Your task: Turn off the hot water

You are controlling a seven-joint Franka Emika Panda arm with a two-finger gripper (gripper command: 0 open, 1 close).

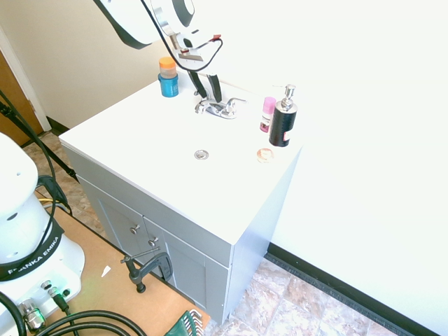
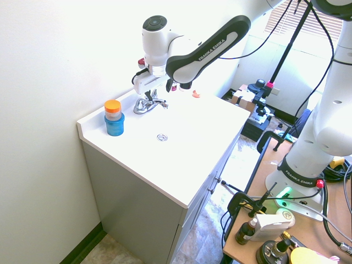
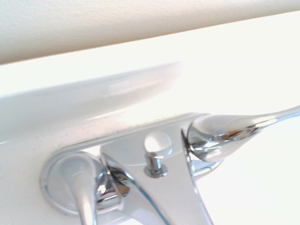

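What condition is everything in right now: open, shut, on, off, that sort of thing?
gripper: open, fingers spread just above the faucet.
hot water lever: beneath the gripper; on or off unclear.
faucet: no stream visible from the spout.
soap pump bottle: upright.
blue jar: upright, orange lid on.
cabinet doors: shut.

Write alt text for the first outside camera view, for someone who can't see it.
A white robot arm reaches down from the top, its gripper right above the chrome faucet at the back of a white vanity top. Left of the faucet stands a blue container with an orange lid; right of it, a pink bottle and a black soap pump.
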